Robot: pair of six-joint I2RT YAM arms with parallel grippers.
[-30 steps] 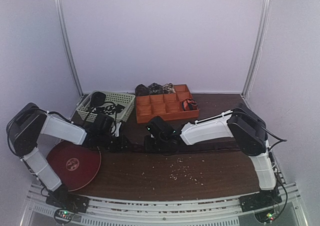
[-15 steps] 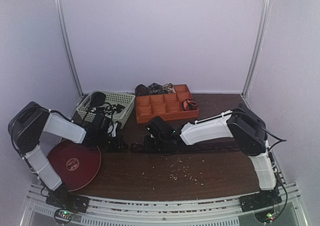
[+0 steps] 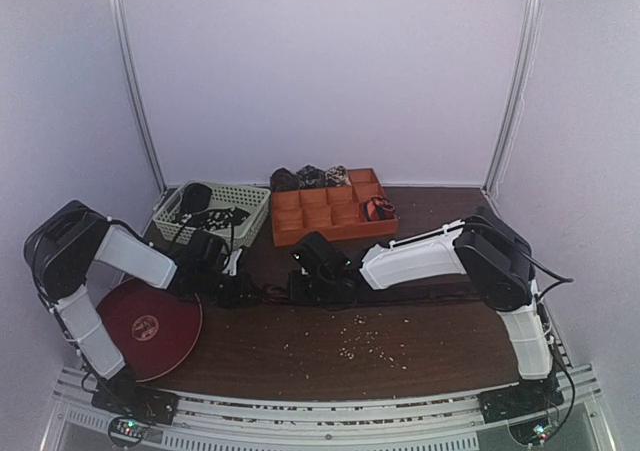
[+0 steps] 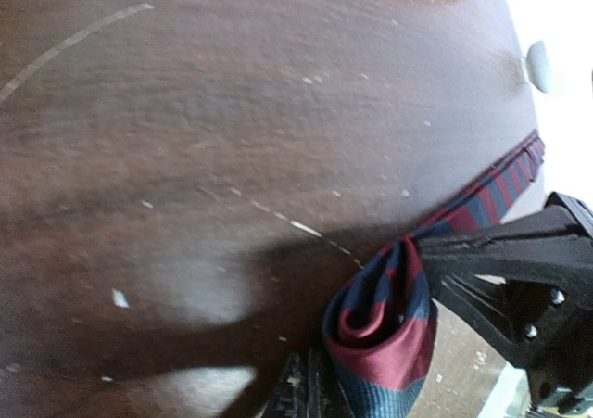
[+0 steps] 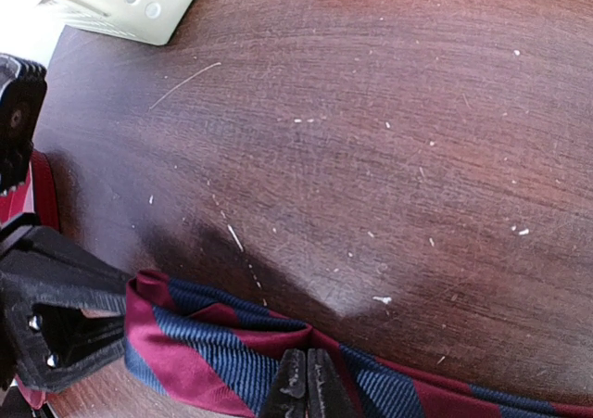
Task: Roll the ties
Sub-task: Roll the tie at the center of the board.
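- Two grippers are down at the wood in the middle of the desk (image 3: pixel 300 361): the left gripper (image 4: pixel 298 395) and the right gripper (image 5: pixel 301 386), nearly tip to tip.
- One striped tie (image 5: pixel 213 362), red and navy, lies flat across the middle of the desk. From the grippers it runs as a long thin strip toward the right edge, passing under the right arm.
- The left gripper has its fingers drawn tight together. The end of the tie, folded over into a loose first turn, is caught at their tips.
- The right gripper is pinched closed on the same tie just beside that fold, and the cloth puckers where the fingers bite.
- From where I stand that first turn looks slack and lopsided, more a fold than a coil.
- An orange tray (image 3: pixel 352 229) sits at the middle of the far edge, with a red-and-black coil (image 3: pixel 377 209) in a compartment at its right end.
- Several dark speckled coils (image 3: pixel 310 177) line the tray's far side. I cannot tell whether they sit in its back row or behind it.
- A pale lattice basket (image 3: pixel 252 199) in the far-left corner holds a dark tangle of ties (image 3: pixel 205 209).
- A round red disc (image 3: pixel 150 326) lies toward the near-left corner, partly under the left arm.
- Pale crumbs (image 3: pixel 360 336) are scattered on the wood between the tie and the near edge.
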